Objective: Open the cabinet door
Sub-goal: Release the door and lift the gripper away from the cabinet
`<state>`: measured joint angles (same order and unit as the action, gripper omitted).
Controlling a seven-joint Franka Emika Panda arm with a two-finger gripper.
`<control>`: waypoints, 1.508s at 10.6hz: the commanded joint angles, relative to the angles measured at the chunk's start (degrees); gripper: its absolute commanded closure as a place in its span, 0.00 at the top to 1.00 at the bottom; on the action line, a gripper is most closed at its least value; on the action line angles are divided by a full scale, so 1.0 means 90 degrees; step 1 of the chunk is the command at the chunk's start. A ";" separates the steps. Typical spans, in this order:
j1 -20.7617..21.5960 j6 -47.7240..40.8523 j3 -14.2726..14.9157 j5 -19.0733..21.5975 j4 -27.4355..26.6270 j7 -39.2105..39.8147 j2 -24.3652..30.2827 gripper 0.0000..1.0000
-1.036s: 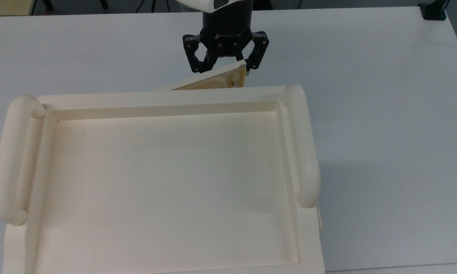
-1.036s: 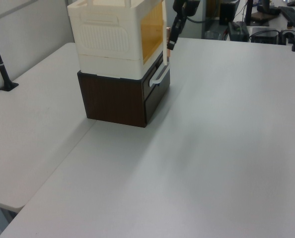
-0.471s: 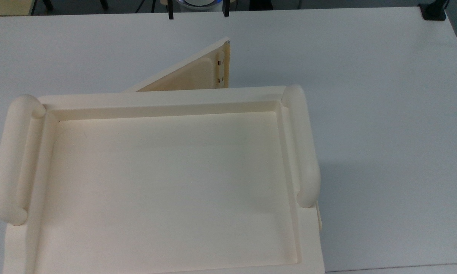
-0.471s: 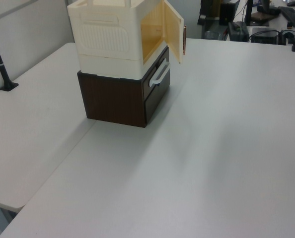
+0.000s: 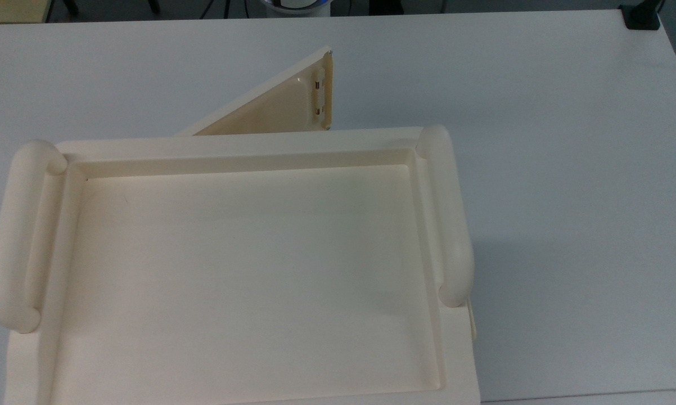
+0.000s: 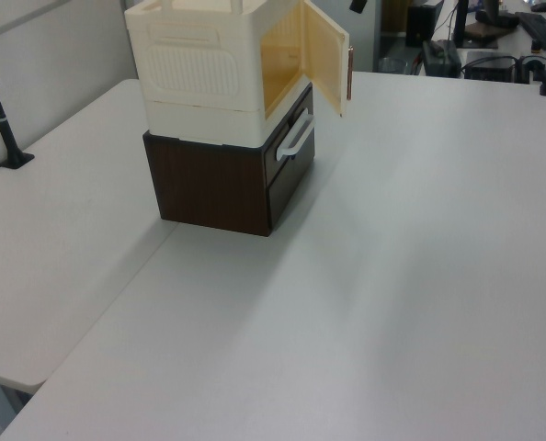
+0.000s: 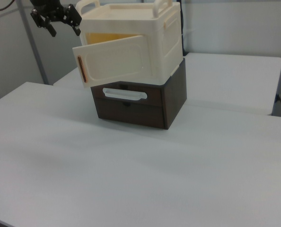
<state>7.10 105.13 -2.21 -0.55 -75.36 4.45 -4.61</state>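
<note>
Standing on a dark drawer unit (image 7: 140, 106) on the table (image 7: 131, 179), the cabinet (image 7: 145, 42) has its cabinet door (image 7: 113, 64) swung partly out. Beyond, the gripper (image 7: 55, 18) hangs spread wide, empty; retreating straight avoids bumping the door.

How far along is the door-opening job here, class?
Done: the cabinet door stands swung well out from the cabinet, baring its yellowish inside. In hand: nothing; the open gripper hangs apart from the door. Left: a wider swing.
</note>
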 commanded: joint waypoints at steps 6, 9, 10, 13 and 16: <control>0.0121 0.0042 0.0137 0.0032 -0.0103 0.0256 -0.0719 1.00; -0.0017 -0.1159 0.0431 0.0022 -0.0112 0.0697 -0.0534 1.00; -0.0017 -0.1502 0.0431 0.0022 -0.0142 0.0610 -0.0437 1.00; -0.0085 -0.1691 0.0421 0.0002 -0.0842 0.0072 -0.0017 1.00; -0.0222 -0.1622 0.0421 0.0002 -0.1391 0.0052 0.0365 1.00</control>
<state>5.52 89.95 1.43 -0.40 -81.61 6.07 -6.27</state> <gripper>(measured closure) 0.000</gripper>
